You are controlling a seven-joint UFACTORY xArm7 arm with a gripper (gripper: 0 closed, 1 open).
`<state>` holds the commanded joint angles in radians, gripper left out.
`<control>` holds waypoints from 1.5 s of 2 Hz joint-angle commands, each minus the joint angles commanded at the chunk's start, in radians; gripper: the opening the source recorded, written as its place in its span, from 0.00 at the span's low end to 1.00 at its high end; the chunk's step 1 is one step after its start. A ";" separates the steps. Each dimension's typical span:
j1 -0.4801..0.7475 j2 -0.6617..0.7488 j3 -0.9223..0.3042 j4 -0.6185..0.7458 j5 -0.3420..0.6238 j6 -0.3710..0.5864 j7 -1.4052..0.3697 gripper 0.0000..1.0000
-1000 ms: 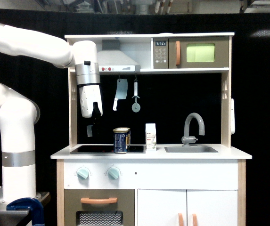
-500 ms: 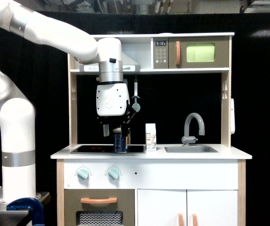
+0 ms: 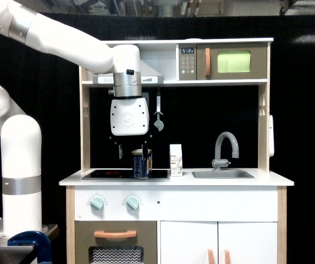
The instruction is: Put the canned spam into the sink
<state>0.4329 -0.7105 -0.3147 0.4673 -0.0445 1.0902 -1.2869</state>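
- Overhead, the gripper [image 3: 131, 148] is hanging from the white arm [image 3: 64, 44], pointing straight down under the range hood [image 3: 138, 70]; its dark fingers are spread wide against the black backdrop, and nothing is held between them.
- Just at 5 o'clock of the fingertips, the canned spam [image 3: 142, 164] is standing upright on the black stovetop [image 3: 108, 174], its gold band on top; one finger is sitting to the exterior view's left of it and the other is overlapping its upper front, with no contact visible.
- At 3 o'clock of the tin, one small white carton [image 3: 176, 160] is standing upright at the stovetop's edge.
- Further toward 3 o'clock, the sink [image 3: 223, 174] is lying set into the white countertop [image 3: 267, 179], one grey arched faucet [image 3: 226, 147] rising behind it; whether anything is lying in the basin cannot be made out from this angle.
- At 1 o'clock of the gripper, one utensil [image 3: 158, 113] is hanging from the rail.
- Up on the shelf, one toy microwave [image 3: 223, 61] is sitting with an orange handle.
- Below the counter, two mint knobs [image 3: 114, 202] are facing out, and three orange handles are showing on the oven and cupboard doors.
- Around the toy kitchen, a black curtain is filling the room's back.
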 joint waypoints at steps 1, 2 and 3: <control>0.062 0.040 -0.081 0.010 0.130 -0.016 -0.053 1.00; 0.133 0.096 -0.031 0.022 0.224 -0.080 0.017 1.00; 0.170 0.132 0.010 0.053 0.257 -0.098 0.063 1.00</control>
<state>0.6031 -0.5789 -0.3046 0.5200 0.2129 0.9917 -1.2235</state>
